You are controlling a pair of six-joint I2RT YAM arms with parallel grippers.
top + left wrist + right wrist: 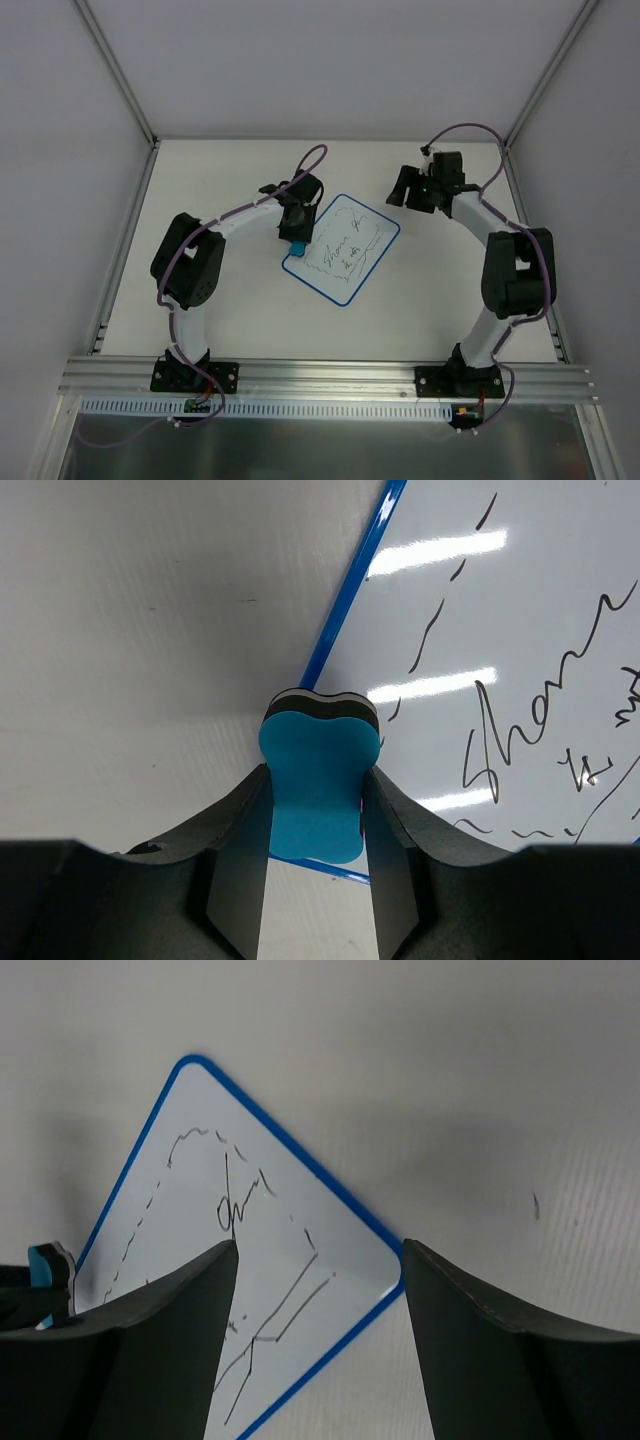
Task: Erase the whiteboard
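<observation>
The whiteboard (pixel 342 247) lies flat at the table's middle, turned like a diamond, with a thin blue border and dark scribbles on it. It also shows in the left wrist view (pixel 520 660) and the right wrist view (pixel 240 1280). My left gripper (pixel 297 236) is shut on a small blue eraser (pixel 318 785) with a black felt base, held at the board's left edge. My right gripper (pixel 410 190) is open and empty, above the table just beyond the board's far right corner.
The table (pixel 230 300) is off-white, with white walls behind and at both sides. A metal rail (pixel 330 378) runs along the near edge by the arm bases.
</observation>
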